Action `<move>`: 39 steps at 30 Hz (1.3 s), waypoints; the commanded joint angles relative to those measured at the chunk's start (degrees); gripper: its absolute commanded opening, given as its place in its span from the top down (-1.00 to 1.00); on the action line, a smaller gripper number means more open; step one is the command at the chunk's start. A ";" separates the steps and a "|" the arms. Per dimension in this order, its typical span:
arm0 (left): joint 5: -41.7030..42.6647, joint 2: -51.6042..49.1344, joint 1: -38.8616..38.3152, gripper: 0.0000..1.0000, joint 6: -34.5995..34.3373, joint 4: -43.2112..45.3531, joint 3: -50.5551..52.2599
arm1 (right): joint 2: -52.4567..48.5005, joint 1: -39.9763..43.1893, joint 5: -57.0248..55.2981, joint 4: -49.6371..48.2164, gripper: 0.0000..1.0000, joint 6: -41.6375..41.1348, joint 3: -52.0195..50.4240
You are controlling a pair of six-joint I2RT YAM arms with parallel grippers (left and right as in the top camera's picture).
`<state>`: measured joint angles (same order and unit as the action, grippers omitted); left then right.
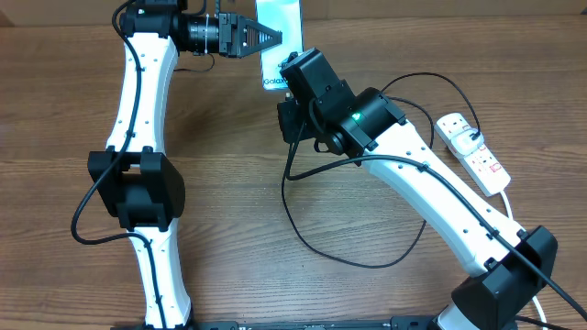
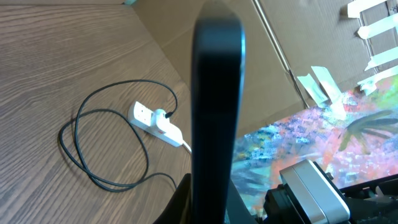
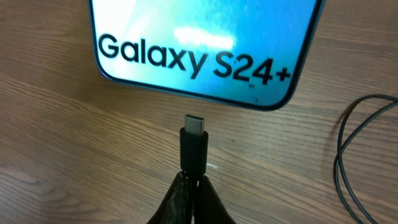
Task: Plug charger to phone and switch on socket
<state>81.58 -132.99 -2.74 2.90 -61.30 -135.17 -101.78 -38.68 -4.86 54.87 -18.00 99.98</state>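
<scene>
The phone (image 3: 199,43) is held screen-up above the wooden table's far edge; the right gripper (image 3: 191,182) is clamped on the charger (image 3: 193,148) plug, its metal tip just short of the phone's bottom edge; the left gripper (image 1: 268,38) holds the phone's left side; the socket (image 1: 472,151) lies well apart, rightward.

arms (image 1: 142,82) white | joints (image 1: 138,188) black | cables (image 1: 84,215) black | green light (image 1: 356,116)

The table (image 1: 229,183) is brown wood-grain with a matt finish. The phone (image 3: 199,37) has a smooth, glossy screen. The charger (image 3: 193,149) has a matt black plastic plug with a bare metal tip. The power strip (image 1: 486,167) is smooth white plastic.
</scene>
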 commanded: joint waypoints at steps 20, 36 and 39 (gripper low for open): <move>-0.83 1.86 0.26 0.92 -1.70 -0.17 -1.38 | -0.04 0.20 0.83 -0.55 0.90 -2.29 0.59; -28.63 1.86 1.60 0.91 -18.51 -1.79 -1.38 | -0.92 11.58 10.16 6.14 -0.28 -9.73 3.78; -33.24 1.86 1.64 0.92 -22.29 -1.92 -1.38 | -2.97 14.36 11.43 10.62 -0.33 -7.37 7.72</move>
<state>55.22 -132.99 -1.72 -12.99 -63.26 -135.17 -102.91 -26.68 2.79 63.48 -26.96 102.78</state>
